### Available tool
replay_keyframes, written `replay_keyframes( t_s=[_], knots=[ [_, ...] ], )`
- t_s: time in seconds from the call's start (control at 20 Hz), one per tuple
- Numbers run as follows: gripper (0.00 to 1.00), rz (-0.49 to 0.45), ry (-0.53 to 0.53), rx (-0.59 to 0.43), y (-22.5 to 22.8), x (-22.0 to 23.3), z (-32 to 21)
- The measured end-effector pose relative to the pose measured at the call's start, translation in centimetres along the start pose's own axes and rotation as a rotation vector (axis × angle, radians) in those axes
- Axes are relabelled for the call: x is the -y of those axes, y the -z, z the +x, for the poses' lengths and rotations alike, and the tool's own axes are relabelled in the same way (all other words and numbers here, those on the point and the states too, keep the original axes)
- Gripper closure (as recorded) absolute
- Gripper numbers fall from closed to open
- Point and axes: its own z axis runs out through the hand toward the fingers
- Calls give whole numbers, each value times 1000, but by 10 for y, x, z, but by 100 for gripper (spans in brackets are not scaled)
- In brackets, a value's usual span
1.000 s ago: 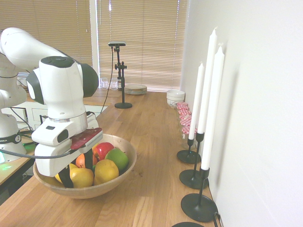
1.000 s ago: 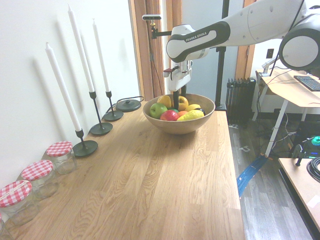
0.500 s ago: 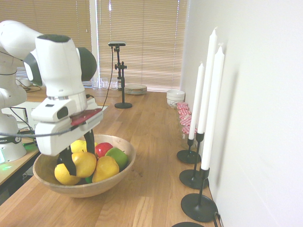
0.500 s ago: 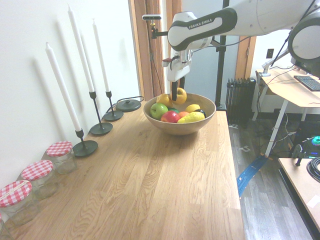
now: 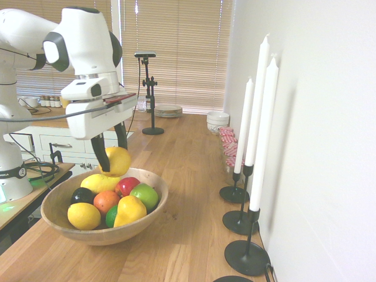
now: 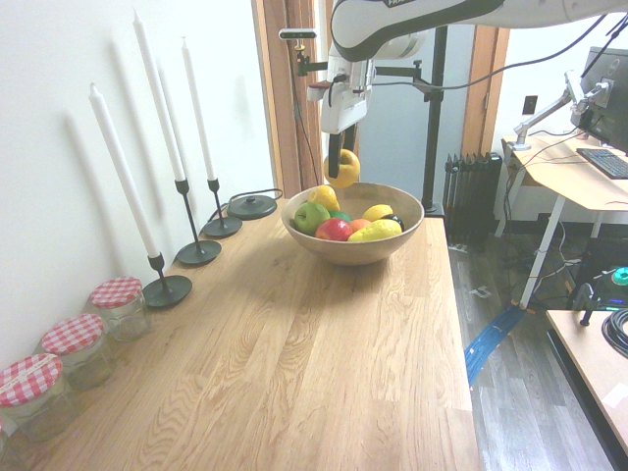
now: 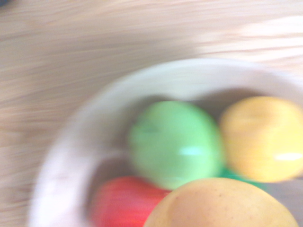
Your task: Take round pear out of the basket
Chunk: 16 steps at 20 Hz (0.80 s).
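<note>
While both side views show the claw [image 5: 111, 158] pointing down and squeezed shut on the round pear [image 5: 116, 161], holding it up in the air above the basket [image 5: 150, 211], only the first side view shows both dark fingers [image 5: 100, 154] hugging the fruit. From the second side view just one finger shows, and the pear [image 6: 342, 168] hangs over the far edge of the basket [image 6: 351, 247]. Below the claw, still in the basket, sit a green apple [image 5: 144, 195], a red apple [image 5: 127, 185], a small orange fruit [image 5: 106, 201], a dark fruit [image 5: 81, 195] and some yellow fruits [image 5: 84, 215]. Up close, the wrist view is very blurry: the pear [image 7: 222, 205] is cut off at the edge, with the green apple [image 7: 174, 143], a red fruit [image 7: 125, 203] and a yellow fruit [image 7: 261, 138] beneath it. Smooth and thick, the basket is round and made of pale wood, and it sits on a wooden table [image 6: 294, 373] with wavy grain. Well off to one side of the claw, by the wall, stand tall white candles [image 5: 263, 135] in thin black holders [image 5: 247, 255], and the second side view also shows glass jars [image 6: 118, 307] with red checked lids.
</note>
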Motion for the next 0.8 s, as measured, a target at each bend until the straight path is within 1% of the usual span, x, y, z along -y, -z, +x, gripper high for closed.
replay_keyframes(
  t_s=[0.2,0.4,0.6,0.8],
  knots=[
    [100,-24,51,13,-22,56,-62],
    [100,-54,88,19,-48,91,-117],
    [100,-75,110,26,-64,105,-142],
    [100,-85,119,34,-81,109,-145]
  ],
)
